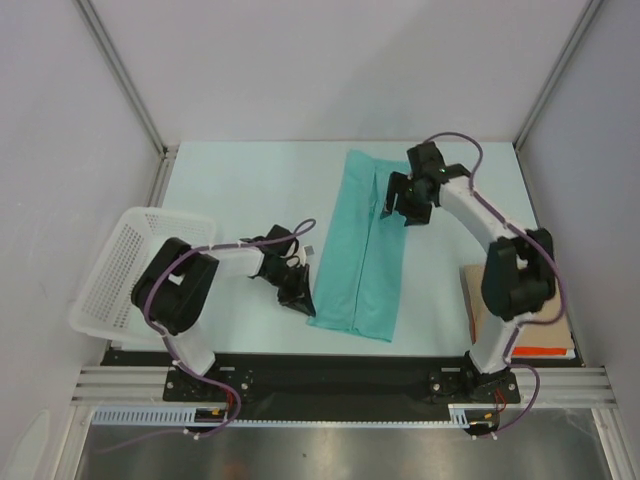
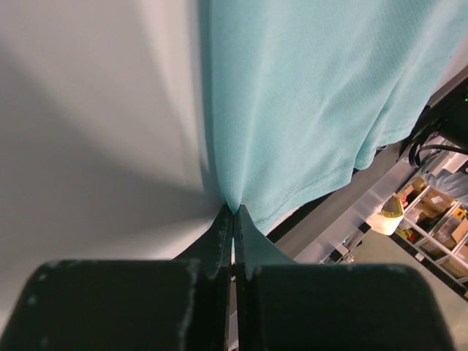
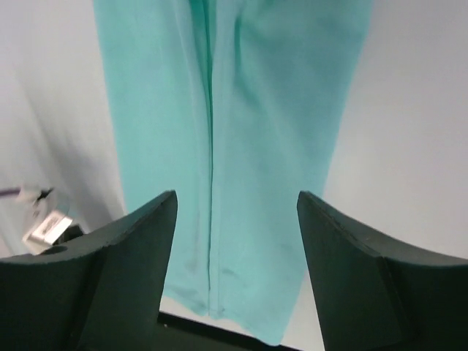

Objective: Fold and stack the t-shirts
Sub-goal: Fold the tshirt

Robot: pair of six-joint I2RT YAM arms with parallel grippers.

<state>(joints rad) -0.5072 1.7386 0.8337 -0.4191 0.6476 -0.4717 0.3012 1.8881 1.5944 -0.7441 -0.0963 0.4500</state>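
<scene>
At the near right of the counter (image 1: 250, 190) we see cardboard (image 1: 478, 300) by the right arm's base, and at the near left a basket (image 1: 120, 262) sits at the counter's edge. Just beyond, the left pincer (image 2: 234, 212) is clenched on the near left edge of the t-shirt (image 1: 365, 260), the cloth gathering to its tips. The t-shirt lies flat mid-counter, folded into a long strip running near to far, with a lengthwise crease down it. Farthest, the right pincer (image 3: 238, 201) hangs over the strip's far end, released, its fingers wide apart and holding nothing.
</scene>
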